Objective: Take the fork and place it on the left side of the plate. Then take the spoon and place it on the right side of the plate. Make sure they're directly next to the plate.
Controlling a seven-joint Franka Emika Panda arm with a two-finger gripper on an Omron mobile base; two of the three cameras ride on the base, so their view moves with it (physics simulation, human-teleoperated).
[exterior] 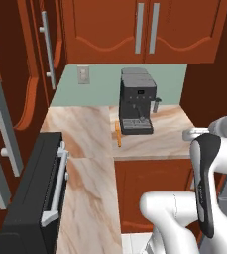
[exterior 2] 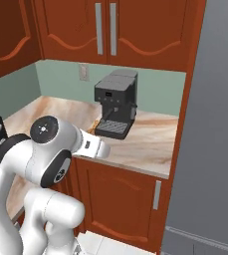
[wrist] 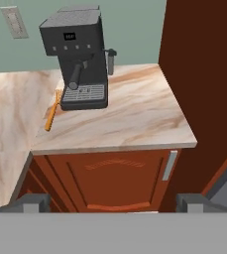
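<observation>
Your pincer stands wide open in the hand view, its two dark finger tips far apart at the bottom, nothing between them, and well short of the marble counter. Ahead of it you see the orange fork lying flat on that counter, just left of the black espresso machine and beside its drip tray, tines pointing toward the green back wall and handle toward the counter's front edge. To the machine's right the counter runs bare up to the tall red-brown side panel, and a cabinet door with a grey handle sits below the front edge. A wall outlet shows at the upper left. In the left base view you find the fork again as a thin orange strip at the left foot of the espresso machine, near the inner corner where the two counter runs meet; a black toaster oven sits on the near left run, and the white arm rises at the lower right. In the right base view the arm's forearm reaches over the counter's front edge toward the espresso machine, and part of the fork shows above it, just left of the machine's drip tray. Upper cabinets hang above.
</observation>
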